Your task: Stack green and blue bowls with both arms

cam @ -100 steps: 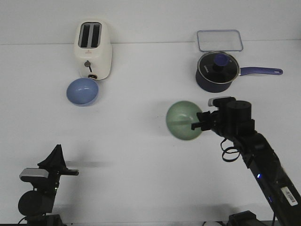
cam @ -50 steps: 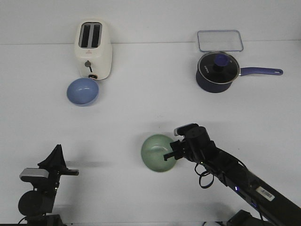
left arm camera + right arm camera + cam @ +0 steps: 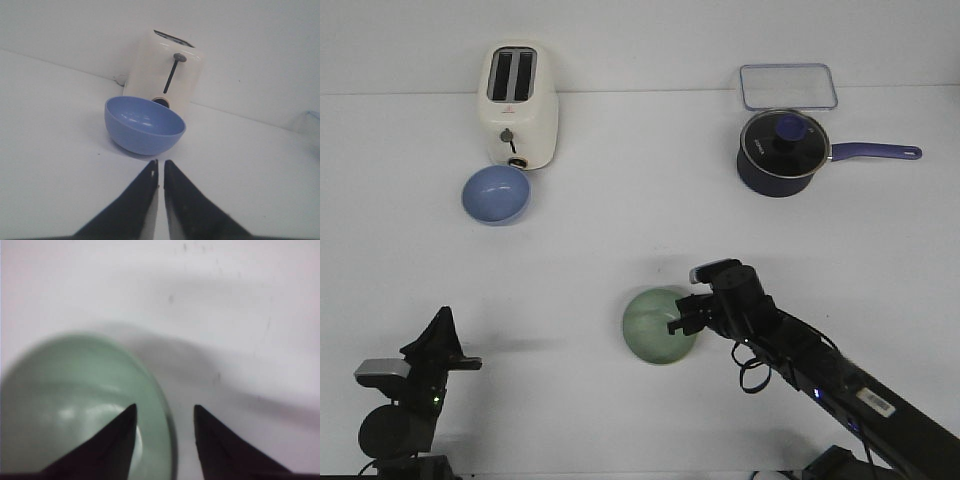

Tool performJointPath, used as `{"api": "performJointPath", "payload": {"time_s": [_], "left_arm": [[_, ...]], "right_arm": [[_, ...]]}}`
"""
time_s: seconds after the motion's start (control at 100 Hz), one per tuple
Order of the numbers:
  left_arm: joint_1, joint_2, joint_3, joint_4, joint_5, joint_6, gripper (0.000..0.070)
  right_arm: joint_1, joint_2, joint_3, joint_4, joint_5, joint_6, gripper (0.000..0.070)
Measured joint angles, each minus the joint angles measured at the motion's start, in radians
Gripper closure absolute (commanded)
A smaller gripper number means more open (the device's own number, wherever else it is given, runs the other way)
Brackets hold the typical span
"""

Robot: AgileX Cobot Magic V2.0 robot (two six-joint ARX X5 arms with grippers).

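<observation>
Front view shows the two bowls well apart, so the stacking itself is not yet done. The pale sage-green smooth round bowl (image 3: 659, 326) sits low on the white table (image 3: 640, 230), near the middle and toward the robot, with the black right gripper (image 3: 678, 322) at its right rim. In the right wrist view the two dark fingers (image 3: 107, 440) stand apart with the green bowl's rim (image 3: 80, 405) running between them, one finger inside the bowl and one outside; the jaws look spread, not pinching, though whether they touch the rim I cannot tell. The soft periwinkle-blue round bowl (image 3: 496, 194) rests far off, just in front of the cream two-slot toaster (image 3: 517, 105). The black left gripper (image 3: 438, 345) hangs near the robot's left corner, well away from the blue bowl; the left wrist view shows its fingers (image 3: 145, 195) nearly together, holding nothing, aimed at the blue bowl (image 3: 144, 125). By my judgement the green bowl is placed as the base, and what remains is for the left arm to fetch the blue bowl and nest it in.
</observation>
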Motion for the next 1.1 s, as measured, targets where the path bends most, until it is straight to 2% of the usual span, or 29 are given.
{"api": "performJointPath", "payload": {"time_s": [0.17, 0.25, 0.33, 0.46, 0.6, 0.809, 0.929, 0.959, 0.989, 1.099], "left_arm": [[0.0, 0.0, 0.001, -0.001, 0.0, -0.182, 0.0687], [0.0, 0.0, 0.003, -0.004, 0.0, -0.274, 0.0685], [0.0, 0.008, 0.021, -0.03, 0.0, -0.357, 0.0685], [0.0, 0.076, 0.1, -0.116, 0.0, -0.409, 0.0685], [0.0, 0.233, 0.224, -0.167, 0.0, -0.372, 0.0685], [0.0, 0.616, 0.492, -0.219, -0.036, -0.176, 0.0685], [0.003, 0.866, 0.639, -0.198, -0.058, -0.097, 0.0681], [0.005, 0.926, 0.67, -0.189, -0.058, -0.08, 0.0655], [0.007, 0.981, 0.699, -0.18, -0.058, -0.068, 0.0591], [0.014, 1.162, 0.798, -0.161, -0.058, -0.045, 0.0243]], "right_arm": [[-0.116, -0.182, 0.001, 0.044, 0.004, -0.029, 0.044], [-0.182, -0.251, -0.005, 0.011, 0.042, -0.059, 0.044], [-0.241, -0.322, -0.064, 0.051, 0.06, -0.075, 0.0441], [-0.282, -0.445, -0.215, 0.071, 0.059, -0.077, 0.0441], [-0.291, -0.516, -0.309, 0.063, 0.058, -0.077, 0.0441], [-0.291, -0.53, -0.316, 0.066, 0.058, -0.077, 0.0441], [-0.291, -0.53, -0.316, 0.067, 0.057, -0.077, 0.0441], [-0.291, -0.53, -0.316, 0.067, 0.057, -0.077, 0.0441], [-0.291, -0.53, -0.316, 0.067, 0.056, -0.077, 0.0441], [-0.291, -0.53, -0.316, 0.067, 0.056, -0.077, 0.0441]]}}
